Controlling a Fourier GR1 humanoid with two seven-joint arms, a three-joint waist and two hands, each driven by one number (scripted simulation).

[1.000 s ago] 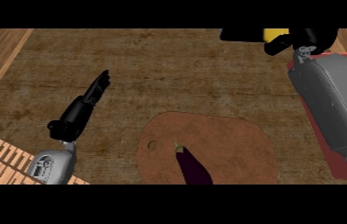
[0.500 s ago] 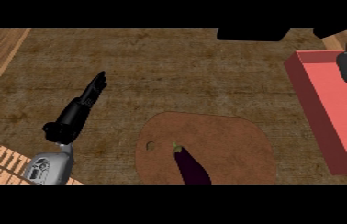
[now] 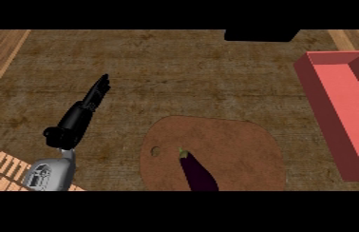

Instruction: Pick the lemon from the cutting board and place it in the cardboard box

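The lemon shows nowhere in the head view. A brown cutting board (image 3: 231,145) lies at the lower middle, with a dark purple eggplant (image 3: 198,173) on its near part. A red open box (image 3: 335,100) stands along the right edge. My left hand (image 3: 89,102) rests open at the left, fingers straight and pointing away, well clear of the board. A black object shows at the top edge, left of the box; my right hand is out of view, and what it holds is hidden.
The brown counter top (image 3: 175,74) stretches between the board and the far edge. Light wooden strips show at the top left (image 3: 13,45) and at the lower left corner (image 3: 14,167).
My right forearm and hand, which held the yellow lemon at the top right, have gone wholly out of view, uncovering the red box. The lemon is no longer seen. The left hand has stayed still.
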